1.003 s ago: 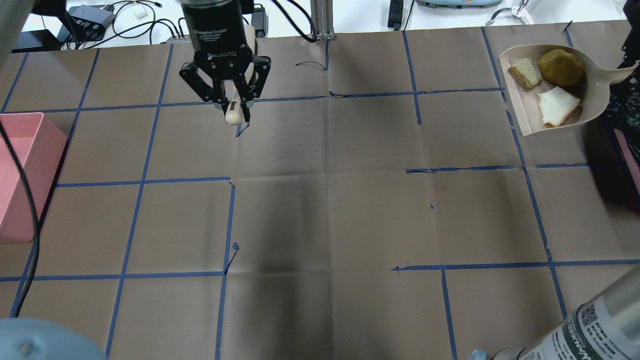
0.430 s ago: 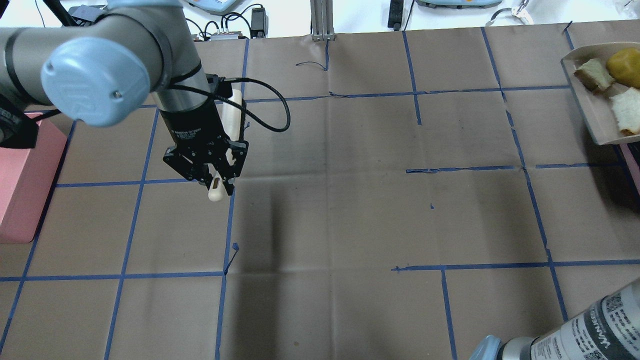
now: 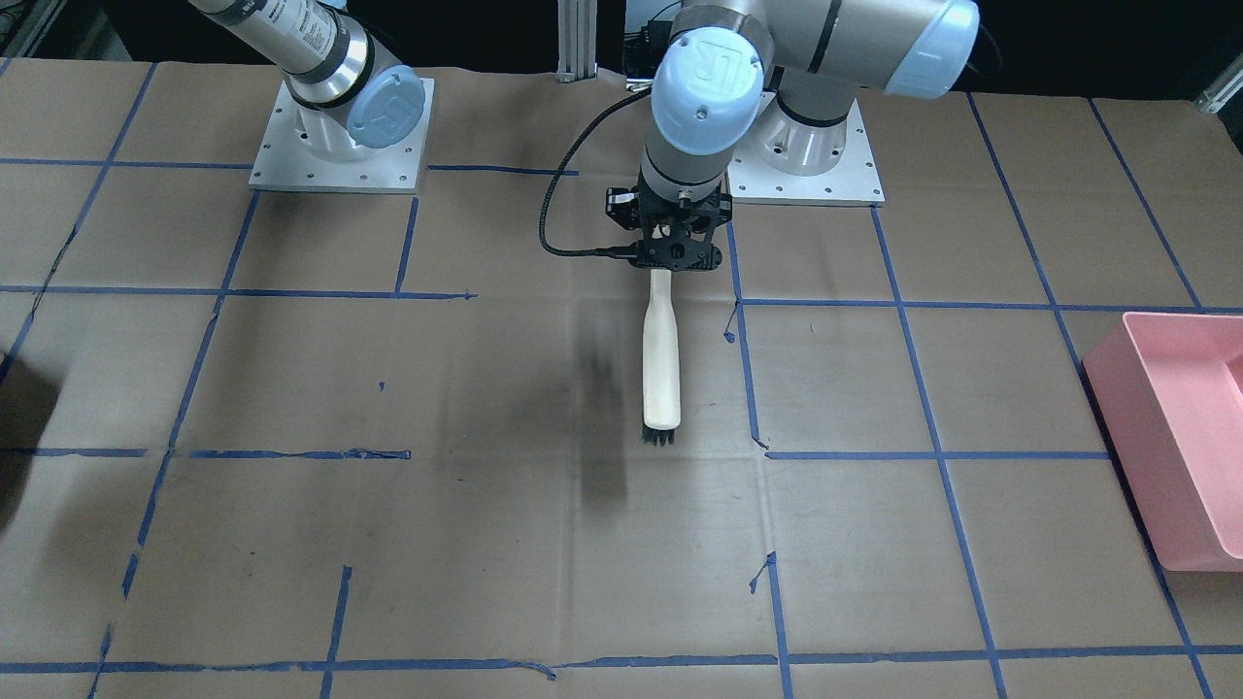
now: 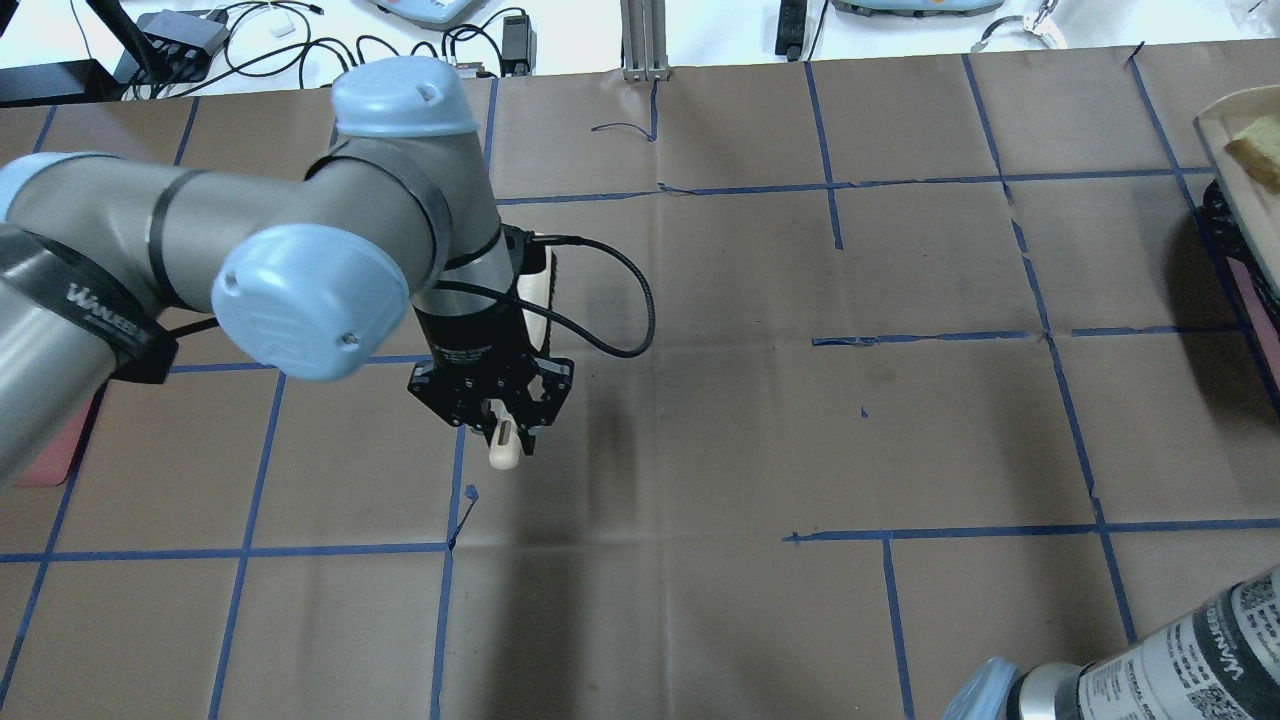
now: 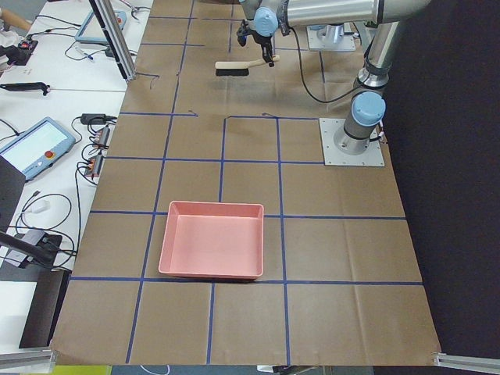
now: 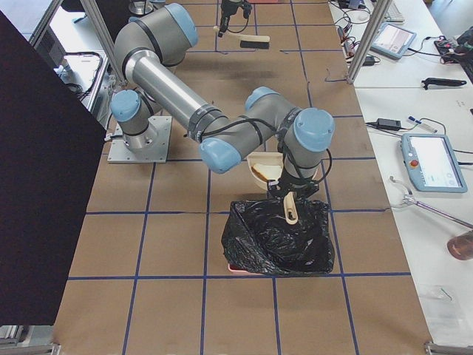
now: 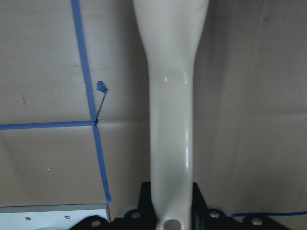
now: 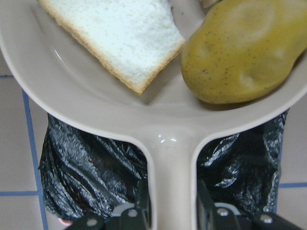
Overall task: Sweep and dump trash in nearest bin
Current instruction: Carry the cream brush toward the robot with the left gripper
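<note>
Well, sweeping looks done: my right jaws hold the dustpan [image 8: 96, 115] of trash [image 8: 112, 36] at the right-end bin [image 6: 273, 248], left jaws clamp the brush [image 3: 662, 359]; dumping remains.

In the overhead view the left tool [image 4: 503, 432] with its brush [image 4: 505, 456] has travelled from the upper left down toward the frame's middle, and its arm now covers most of the pink bin [image 4: 55, 462]. The dustpan [image 4: 1222, 135] has slid to the right edge, where only one bread piece [image 4: 1260, 150] shows.
</note>
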Available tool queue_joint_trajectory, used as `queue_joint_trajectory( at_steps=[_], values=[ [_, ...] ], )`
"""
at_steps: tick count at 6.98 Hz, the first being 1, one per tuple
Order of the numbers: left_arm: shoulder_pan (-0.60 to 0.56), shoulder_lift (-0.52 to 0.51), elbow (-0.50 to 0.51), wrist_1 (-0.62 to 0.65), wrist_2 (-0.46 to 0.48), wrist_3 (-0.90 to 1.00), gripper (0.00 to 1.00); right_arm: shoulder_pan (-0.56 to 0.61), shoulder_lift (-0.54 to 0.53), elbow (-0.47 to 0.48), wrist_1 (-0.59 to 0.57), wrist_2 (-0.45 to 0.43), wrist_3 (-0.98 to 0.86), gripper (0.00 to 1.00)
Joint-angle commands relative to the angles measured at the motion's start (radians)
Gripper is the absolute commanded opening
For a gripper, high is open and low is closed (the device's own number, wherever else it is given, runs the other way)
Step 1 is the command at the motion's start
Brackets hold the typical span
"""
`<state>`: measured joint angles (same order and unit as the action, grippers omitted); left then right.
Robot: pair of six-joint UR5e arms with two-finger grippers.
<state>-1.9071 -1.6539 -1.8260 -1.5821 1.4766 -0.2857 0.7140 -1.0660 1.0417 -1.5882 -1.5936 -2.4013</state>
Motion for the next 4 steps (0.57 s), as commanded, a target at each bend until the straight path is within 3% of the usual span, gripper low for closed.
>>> queue_joint_trajectory(
  at_steps=[1, 4],
  values=[
    [-0.102, 0.006, -0.108, 0.132, -0.083, -0.148, 0.00, -0.085, 0.044, -0.032, -0.027, -0.006, -0.086, 0.07],
    [-0.154, -0.006, -0.208, 0.241, -0.117, -0.214, 0.00, -0.177, 0.193, -0.239, -0.022, -0.009, -0.129, 0.07]
  ],
)
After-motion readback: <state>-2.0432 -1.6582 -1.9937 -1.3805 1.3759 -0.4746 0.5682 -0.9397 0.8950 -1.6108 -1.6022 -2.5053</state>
